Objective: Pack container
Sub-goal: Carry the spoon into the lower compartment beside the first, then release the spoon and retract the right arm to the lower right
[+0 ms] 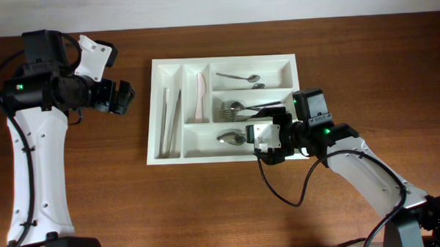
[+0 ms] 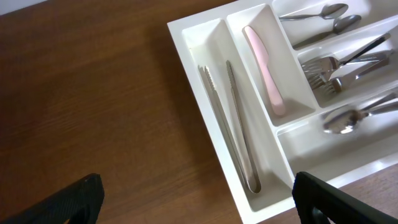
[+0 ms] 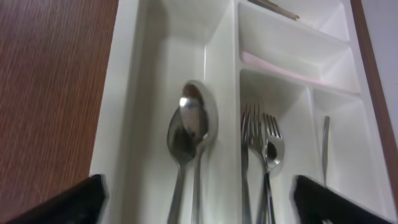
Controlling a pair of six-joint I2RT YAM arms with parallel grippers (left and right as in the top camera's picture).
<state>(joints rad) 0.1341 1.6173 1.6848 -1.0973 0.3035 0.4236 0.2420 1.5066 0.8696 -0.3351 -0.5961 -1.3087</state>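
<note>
White container (image 1: 225,59) sorts cutlery by type; right gripper (image 3: 199,190) spread above spoons (image 3: 189,124), left gripper (image 2: 198,190) spread, idle over desk (image 2: 93,93).

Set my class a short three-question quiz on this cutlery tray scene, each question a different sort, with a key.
1. True or false: the pink plastic knife lies in a narrow upright compartment of the white rectangular cutlery tray.
2. Which long compartment holds the metal forks? A top, B middle, C bottom.
3. Fill in: in the overhead view, the long metal tongs lie in the tray's ____ compartment.
Key: 1 true; 2 B; 3 leftmost.
</note>
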